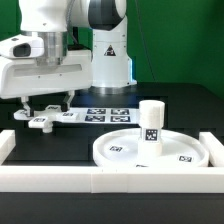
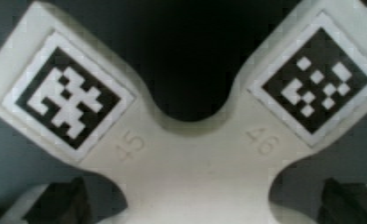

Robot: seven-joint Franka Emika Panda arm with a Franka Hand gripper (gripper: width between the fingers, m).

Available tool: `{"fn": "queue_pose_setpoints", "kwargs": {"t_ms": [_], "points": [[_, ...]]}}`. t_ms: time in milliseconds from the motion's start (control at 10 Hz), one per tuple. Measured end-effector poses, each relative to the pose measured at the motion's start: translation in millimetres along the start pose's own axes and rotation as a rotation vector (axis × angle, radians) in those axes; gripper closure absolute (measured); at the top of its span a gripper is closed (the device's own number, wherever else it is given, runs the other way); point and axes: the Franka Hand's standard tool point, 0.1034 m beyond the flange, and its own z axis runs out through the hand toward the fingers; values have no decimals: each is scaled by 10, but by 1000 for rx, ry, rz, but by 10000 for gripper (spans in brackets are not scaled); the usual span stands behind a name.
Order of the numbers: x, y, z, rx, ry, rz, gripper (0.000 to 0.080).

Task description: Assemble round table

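Evidently mid-pickup: hand (image 1: 45, 110) straddles the cross-shaped foot (image 2: 189, 160), not yet gripping it; next, the foot must seat atop the leg (image 1: 150, 122).

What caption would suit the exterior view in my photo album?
Gripper over cross-shaped foot; leg upright on round disc.

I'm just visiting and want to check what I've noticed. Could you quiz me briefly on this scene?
1. True or false: the leg stands upright on the round disc.
2. What lies just under the gripper? A) cross-shaped foot B) marker board C) border rail
3. How many tagged arms of the foot does the wrist view show?
Key: 1 true; 2 A; 3 two.
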Motion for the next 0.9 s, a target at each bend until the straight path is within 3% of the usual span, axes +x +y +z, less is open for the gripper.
{"fn": "queue_pose_setpoints", "kwargs": {"t_ms": [900], "points": [[-37,-12,58,8,-11,2,151]]}}
